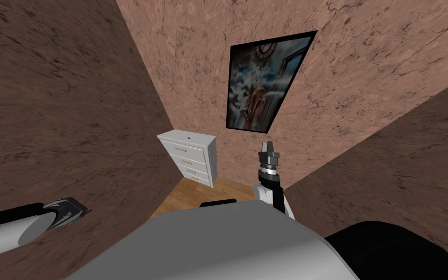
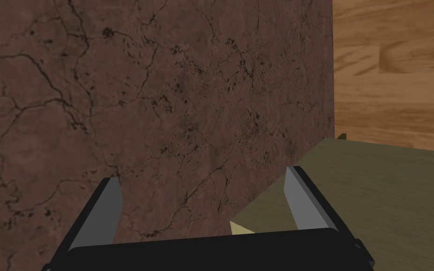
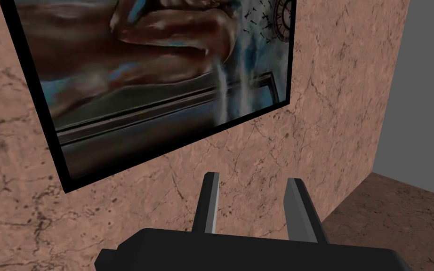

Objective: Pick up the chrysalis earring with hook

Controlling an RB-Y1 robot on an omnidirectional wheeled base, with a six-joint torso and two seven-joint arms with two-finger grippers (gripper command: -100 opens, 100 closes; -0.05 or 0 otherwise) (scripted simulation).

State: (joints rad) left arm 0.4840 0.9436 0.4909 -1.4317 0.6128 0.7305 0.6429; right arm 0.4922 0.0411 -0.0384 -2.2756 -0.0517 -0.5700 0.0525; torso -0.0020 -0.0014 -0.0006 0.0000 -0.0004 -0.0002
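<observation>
Far left, our left gripper (image 1: 67,212) sits low, right up against the dark brown, crack-veined stone wall (image 1: 48,97). On its wrist cam the left gripper (image 2: 202,176) has both blades spread wide with nothing between them. They face that same wall, and a flat olive-green surface (image 2: 390,188) runs off from the wall past one finger, with the brown wood-plank floor (image 2: 395,70) beyond it.

Moving right, a white chest of drawers with four drawers and small pale handles (image 1: 191,160) stands in the corner on the wood floor, well apart from both grippers. There's a tiny dark speck (image 1: 188,137) on its top, near the middle. It could be the earring with hook, but it's too small for us to tell.

Next is a big black-framed painting in blues and browns (image 1: 267,80) hanging on the lighter pinkish stone wall. Just below its lower corner our right gripper (image 1: 268,146) is raised and pointing up. On its own cam the right gripper (image 3: 253,179) has its blades only narrowly apart, holding nothing.
</observation>
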